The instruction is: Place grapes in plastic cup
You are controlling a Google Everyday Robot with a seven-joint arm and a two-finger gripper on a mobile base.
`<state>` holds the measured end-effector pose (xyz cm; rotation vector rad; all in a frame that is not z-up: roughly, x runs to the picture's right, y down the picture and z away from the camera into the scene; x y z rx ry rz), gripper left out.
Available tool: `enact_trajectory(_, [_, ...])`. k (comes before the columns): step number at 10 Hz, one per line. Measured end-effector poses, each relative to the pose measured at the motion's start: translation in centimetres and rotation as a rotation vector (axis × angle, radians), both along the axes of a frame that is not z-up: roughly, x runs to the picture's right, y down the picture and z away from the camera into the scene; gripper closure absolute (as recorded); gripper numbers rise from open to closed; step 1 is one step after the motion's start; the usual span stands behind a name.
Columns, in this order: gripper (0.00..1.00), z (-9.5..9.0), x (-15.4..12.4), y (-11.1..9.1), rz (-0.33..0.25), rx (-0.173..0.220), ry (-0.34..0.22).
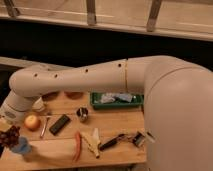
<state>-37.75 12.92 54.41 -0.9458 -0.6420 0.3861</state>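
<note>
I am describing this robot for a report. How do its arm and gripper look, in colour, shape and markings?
The arm is a thick, smooth tube in cream-white, widening into a large rounded shell on the right. Small dark round holes run along its side, and a thin yellowish ring circles it near the middle. It ends in a rounded white wrist joint. The gripper, at the lower left over the wooden table, is mostly hidden, so I cannot describe it.

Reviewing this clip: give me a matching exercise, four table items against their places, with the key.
Items:
1. grapes
2. small metal cup
3. green tray
4. red chili pepper

Places:
A. back of the table, under the arm
B. left edge, right above the plastic cup, at the gripper
C. front, beside the banana
D. middle of the table

Pairs: 1-B, 2-D, 3-A, 4-C
</note>
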Motion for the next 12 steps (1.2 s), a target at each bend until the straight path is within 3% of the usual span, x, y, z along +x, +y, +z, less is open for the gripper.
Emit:
enact_trajectory(6, [1.0, 1.7, -2.6, 2.3, -0.024, -0.063, -0.06])
enact_trajectory(12, [1.0, 4.6, -3.5, 4.3, -0.031, -0.146, -0.077])
